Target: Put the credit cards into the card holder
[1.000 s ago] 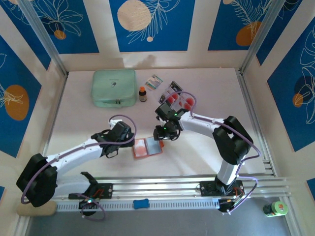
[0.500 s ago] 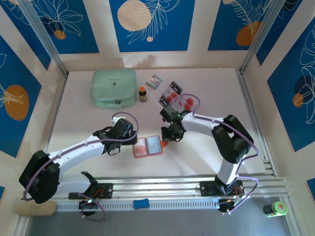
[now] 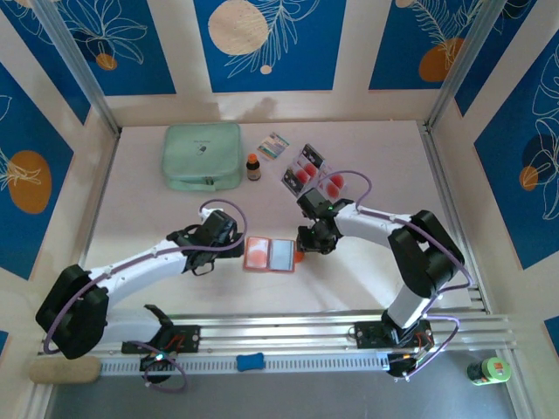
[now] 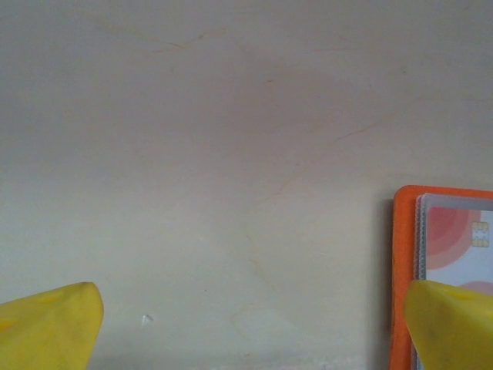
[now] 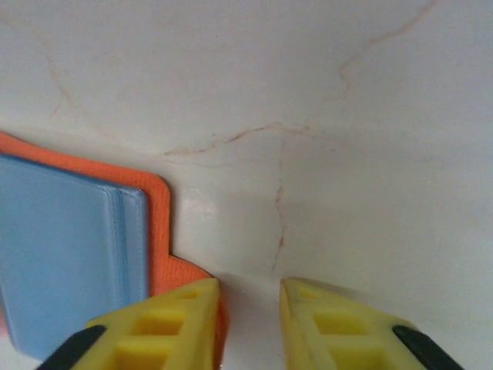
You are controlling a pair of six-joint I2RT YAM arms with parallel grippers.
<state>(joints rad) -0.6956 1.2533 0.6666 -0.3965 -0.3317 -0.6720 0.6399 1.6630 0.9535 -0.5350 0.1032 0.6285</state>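
Top external: the card holder (image 3: 269,254) lies open between the arms, one card seemingly pocketed; the other credit cards (image 3: 310,173) lie behind. Left gripper (image 4: 246,308) gapes wide, right gripper (image 5: 250,297) is narrow; both are empty.

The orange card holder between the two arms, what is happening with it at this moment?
The small orange folding card holder lies open and flat on the table, with one credit card visible in a clear pocket. The left gripper, open wide, sits at its left edge. The right gripper, nearly closed around nothing, sits at its right edge by the orange tab. The other pale see-through credit cards wait further back, untouched.
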